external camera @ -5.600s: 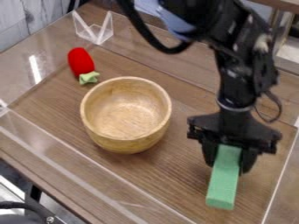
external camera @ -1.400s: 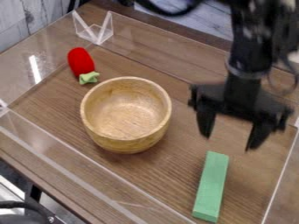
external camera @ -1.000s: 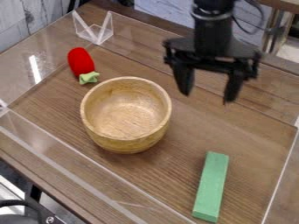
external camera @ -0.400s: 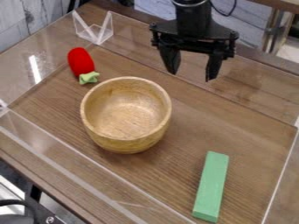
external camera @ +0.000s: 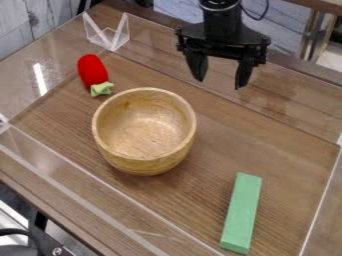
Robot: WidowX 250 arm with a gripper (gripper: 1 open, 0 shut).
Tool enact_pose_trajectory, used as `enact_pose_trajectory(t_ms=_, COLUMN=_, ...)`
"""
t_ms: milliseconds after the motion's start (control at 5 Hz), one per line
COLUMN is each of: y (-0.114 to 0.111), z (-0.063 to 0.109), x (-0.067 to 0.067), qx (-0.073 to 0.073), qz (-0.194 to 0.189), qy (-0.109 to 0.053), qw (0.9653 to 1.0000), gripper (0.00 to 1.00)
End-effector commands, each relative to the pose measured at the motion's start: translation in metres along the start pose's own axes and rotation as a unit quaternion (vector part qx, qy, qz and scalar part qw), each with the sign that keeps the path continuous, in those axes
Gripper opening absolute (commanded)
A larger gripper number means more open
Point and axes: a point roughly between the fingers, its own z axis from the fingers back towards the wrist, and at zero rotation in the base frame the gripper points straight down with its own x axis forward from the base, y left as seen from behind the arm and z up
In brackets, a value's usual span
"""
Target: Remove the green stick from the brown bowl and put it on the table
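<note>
Above, arm [external camera: 222,8] cut off.

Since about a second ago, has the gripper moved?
Yes. The open gripper shifted slightly left and toward the back edge, away from the brown bowl.

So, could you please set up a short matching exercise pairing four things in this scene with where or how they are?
Things:
1. green stick
2. brown bowl
3. red strawberry toy
4. hand

States:
A. empty, middle of the table
B. open, above the table's far side
C. flat on the table, near right
D. far left, beyond the bowl

Pairs: 1-C, 2-A, 3-D, 4-B
</note>
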Motion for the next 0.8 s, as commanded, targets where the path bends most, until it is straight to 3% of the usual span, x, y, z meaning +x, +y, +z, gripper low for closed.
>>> enact_pose_trajectory(t_ms=0, y=0.0, z=0.009, x=0.023, qx=-0.003, qz=-0.005, qy=-0.041, qw=0.9992, gripper=1.0)
enact_pose_trajectory(t_ms=600, y=-0.004, z=-0.007, x=0.04, qx=0.001, qz=-0.012, qy=-0.054, qw=0.9985, gripper=1.0)
